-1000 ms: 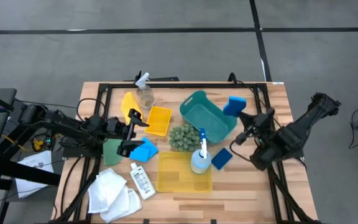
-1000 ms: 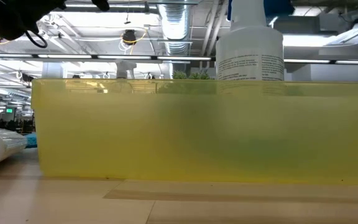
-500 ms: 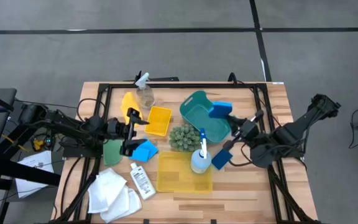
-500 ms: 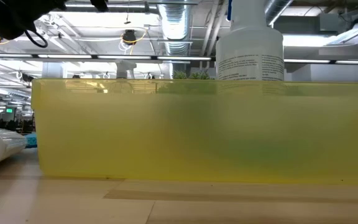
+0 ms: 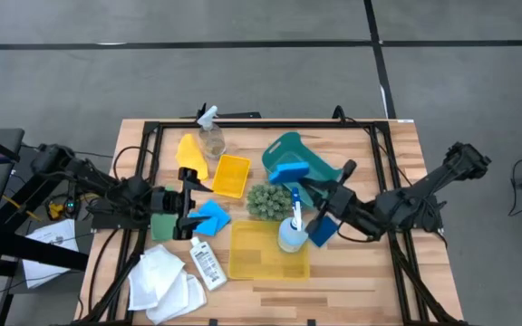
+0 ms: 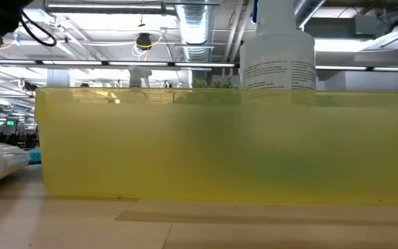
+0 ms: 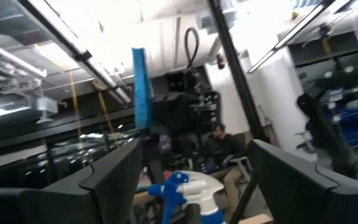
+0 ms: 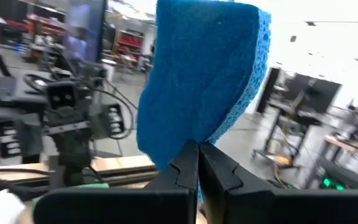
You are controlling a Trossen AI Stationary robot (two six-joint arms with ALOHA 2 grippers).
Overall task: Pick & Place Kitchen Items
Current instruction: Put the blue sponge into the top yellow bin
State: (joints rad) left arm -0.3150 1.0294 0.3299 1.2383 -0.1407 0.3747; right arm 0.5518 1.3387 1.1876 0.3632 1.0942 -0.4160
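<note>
- Blue sponge (image 5: pixel 288 171): pinched by its lower edge between the closed fingers of the right gripper (image 5: pixel 299 181); carried clear of the table, near the teal basket (image 5: pixel 279 145); long axis roughly across the table in the high view
- Key relation: the sponge hangs high up, nearer the front than the basket's hollow, so a release here would likely drop it outside; the right arm reaches in from the right edge, stretched far toward the table's middle
- Second blue sponge (image 5: pixel 323 229): lying flat just beside the blue-topped spray bottle (image 5: pixel 293 226), nearer the right arm than the left
- Light blue sponge (image 5: pixel 210 217): flat on the wood, just in front of the left gripper (image 5: pixel 187 201), whose fingers stand wide apart with nothing between them; the left arm is the nearer for this piece
- Green piece (image 5: pixel 163 224): partly under the left arm
- Other goods: clear spray bottle (image 5: pixel 210 136), small white bottle (image 5: pixel 206 263), white cloths (image 5: pixel 166 281), yellow piece (image 5: pixel 190 152)
- Holders: small yellow bin (image 5: pixel 231 176), large yellow bin (image 5: pixel 265 252); green bumpy ball (image 5: pixel 265 197) between basket and large bin
- View differences: right wrist view alone shows the pinch on the sponge (image 8: pixel 201 81) at close range; low view is blocked by the large bin's wall (image 6: pixel 220 149), only the bottle's label (image 6: pixel 277 62) rising above it; left wrist view shows the spray head (image 7: pixel 182 186) and the sponge (image 7: pixel 142 84) edge-on
</note>
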